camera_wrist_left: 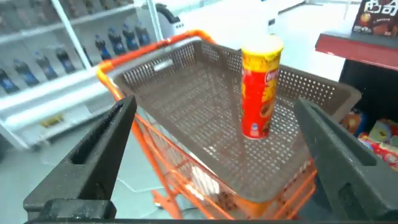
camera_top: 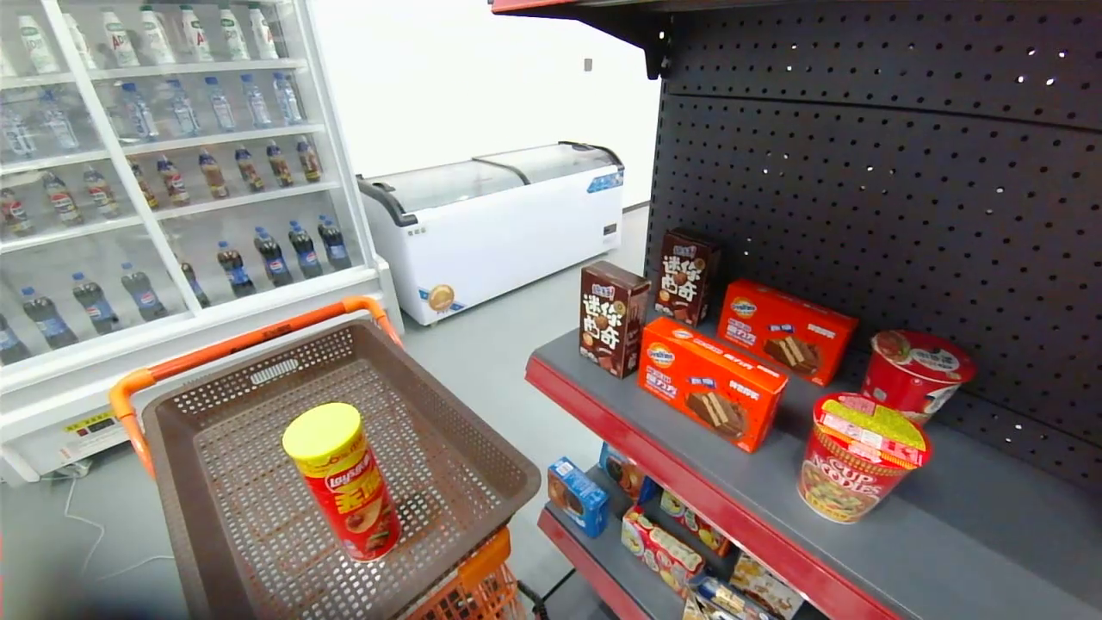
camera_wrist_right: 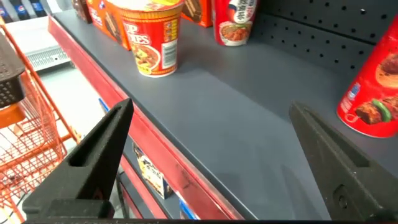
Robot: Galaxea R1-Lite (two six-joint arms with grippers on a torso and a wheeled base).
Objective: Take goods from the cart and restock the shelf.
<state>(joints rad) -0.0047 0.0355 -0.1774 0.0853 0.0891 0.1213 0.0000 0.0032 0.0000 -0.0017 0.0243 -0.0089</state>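
Left tool point(camera_wrist_left: 213, 106), jaws wide open, faces the upright yellow-lidded red chip canister point(camera_wrist_left: 260, 93) in the brown mesh cart basket point(camera_wrist_left: 180, 112): best to straddle it mid-body and squeeze squarely, no tipping!

Label print on chip can point(camera_top: 344, 495), noodle cup point(camera_top: 852, 469), orange box point(camera_top: 710, 383), brown box point(camera_top: 611, 319).

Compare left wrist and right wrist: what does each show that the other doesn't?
Left wrist, not right: chips can upright in the cart basket, drinks cooler behind. Right wrist, not left: two noodle cups and a red canister on the shelf's grey top. Both: the orange cart frame and the shelf's red edge.
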